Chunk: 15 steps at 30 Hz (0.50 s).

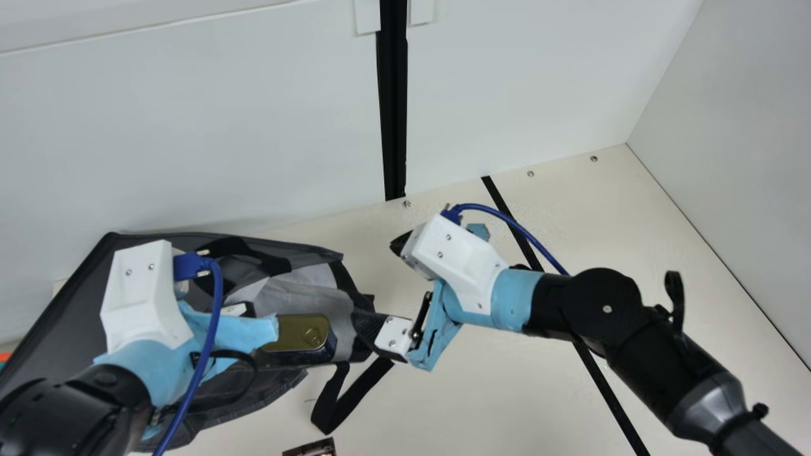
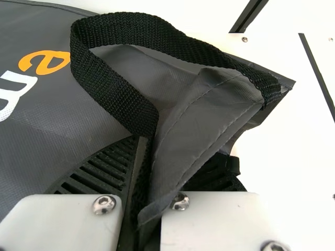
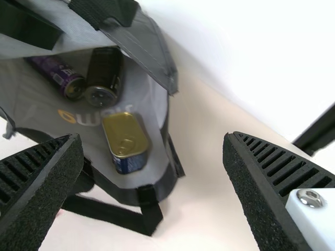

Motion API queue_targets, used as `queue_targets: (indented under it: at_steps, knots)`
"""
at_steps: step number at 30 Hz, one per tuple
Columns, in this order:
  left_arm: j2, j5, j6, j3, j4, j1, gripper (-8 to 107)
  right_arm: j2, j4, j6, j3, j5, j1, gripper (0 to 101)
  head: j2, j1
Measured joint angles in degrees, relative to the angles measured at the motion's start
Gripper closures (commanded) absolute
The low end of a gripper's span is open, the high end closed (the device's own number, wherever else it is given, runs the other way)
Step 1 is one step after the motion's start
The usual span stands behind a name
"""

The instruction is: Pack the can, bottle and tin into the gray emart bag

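Bag (image 1: 47, 329) lies on the cream table (image 1: 538, 386), gray, its mouth towards the right arm in the main view. Left gripper (image 1: 236, 310) is closed on the bag's gray edge, with black strap webbing (image 2: 131, 29) caught between the fingers; a loop of that webbing rises above the grip in the left wrist view. Right gripper (image 1: 376, 280) is open, fingers well apart, holding nothing, at the bag's mouth. Tin (image 1: 304, 332) sits inside the bag near the mouth, gold lid exposed. Purple can (image 3: 58, 73) and dark can (image 3: 105, 76) lie inside, farther in than the tin and next to each other. Second strap (image 1: 342, 405) hangs from the mouth onto the table. Small dark item (image 1: 310, 448) shows at the main view's bottom edge.
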Motion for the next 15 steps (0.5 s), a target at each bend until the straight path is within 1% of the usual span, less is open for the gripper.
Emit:
queue_targets:
  at_steps: [10,15]
  knots:
    - [0.0,0.0,0.0,0.0,0.0,0.0,89,-4.6,-3.5,3.5,1.8,0.1,-3.9,10,0.1,0.0]
    - [0.0,0.0,0.0,0.0,0.0,0.0,89,-6.3,-5.7,5.6,2.2,-0.4,-5.7,10,0.0,0.0]
